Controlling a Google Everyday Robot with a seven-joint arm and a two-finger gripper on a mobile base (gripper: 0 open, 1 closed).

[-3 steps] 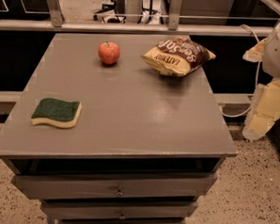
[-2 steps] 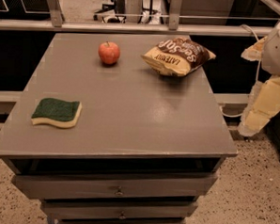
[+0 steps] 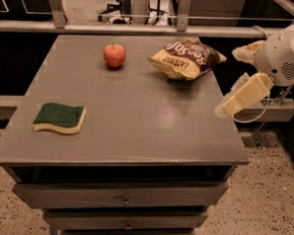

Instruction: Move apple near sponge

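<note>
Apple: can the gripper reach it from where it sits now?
Probably yes. The gripper hangs beside the table's right edge. The chip bag lies roughly between it and the apple, but the apple's top and front are unobstructed.

One apple (image 3: 114, 55), one sponge (image 3: 59, 118) and one chip bag (image 3: 186, 58) lay on the single grey table (image 3: 136, 134). Three drawer fronts (image 3: 83, 199) showed beneath its top. One gripper (image 3: 227, 106) hung just off the table's right edge.
</note>
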